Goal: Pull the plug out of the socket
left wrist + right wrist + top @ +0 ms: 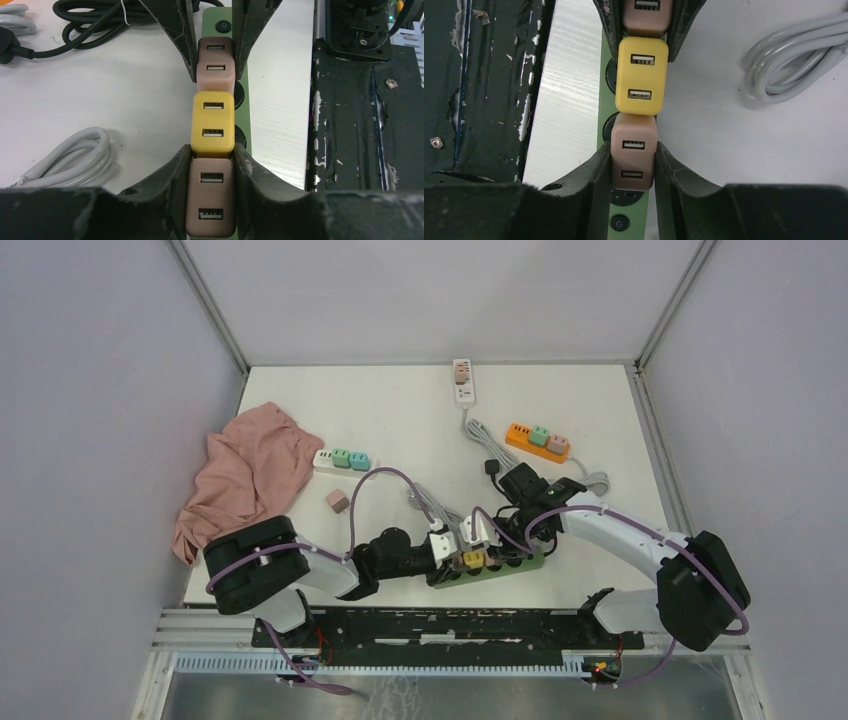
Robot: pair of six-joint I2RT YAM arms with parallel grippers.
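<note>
While left gripper [212, 152] clamps end brown plug [210, 200], right gripper [632, 147] clamps switch-side brown plug [633, 160], strip [207, 20] mostly covered, grey cord [75, 155] cropped.

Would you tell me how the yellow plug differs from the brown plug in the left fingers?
The yellow plug stands free; the brown plug is clamped between the left fingers. The yellow plug sits mid-row; the brown plug sits at the row's end. Both show two USB ports and sit on the green strip.
</note>
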